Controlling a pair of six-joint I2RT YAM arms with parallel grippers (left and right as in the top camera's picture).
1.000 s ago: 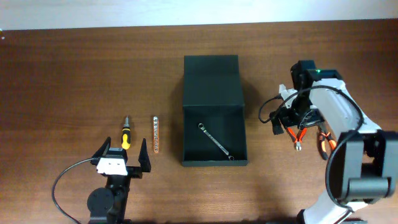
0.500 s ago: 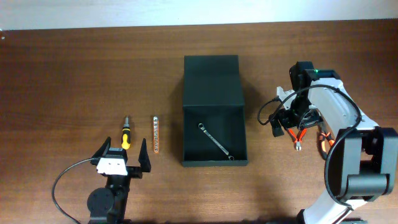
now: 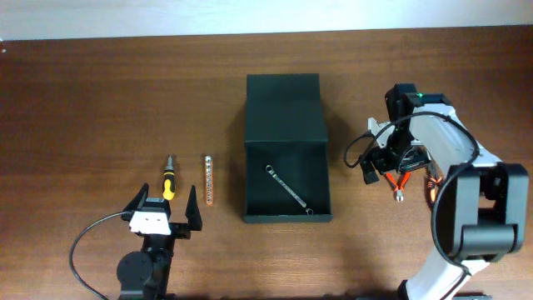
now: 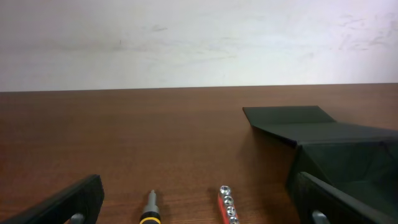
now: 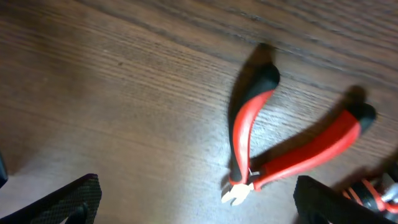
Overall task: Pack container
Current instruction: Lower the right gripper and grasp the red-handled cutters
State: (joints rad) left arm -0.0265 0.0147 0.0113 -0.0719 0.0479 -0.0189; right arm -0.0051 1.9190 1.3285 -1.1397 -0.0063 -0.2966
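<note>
The black container (image 3: 315, 167) stands open mid-table, its flap lid (image 3: 283, 108) laid back flat behind it. A silver wrench (image 3: 289, 190) lies inside. My right gripper (image 3: 388, 167) hovers open over red-handled pliers (image 5: 249, 137) on the table right of the container, and its jaws (image 5: 199, 211) straddle the plier head without touching it. My left gripper (image 3: 163, 208) rests open near the front left. Just ahead of its jaws (image 4: 199, 208) lie a yellow-and-black screwdriver (image 4: 150, 213) and a red socket rail (image 4: 227, 204). The container (image 4: 339, 152) shows to their right.
A second orange-handled tool (image 3: 433, 190) lies right of the pliers, close to the right arm's base. The screwdriver (image 3: 168, 179) and socket rail (image 3: 208, 180) lie side by side left of the container. The table's far edge meets a white wall.
The right arm has lowered slightly over the pliers. The left arm and all the tools have stayed still.
</note>
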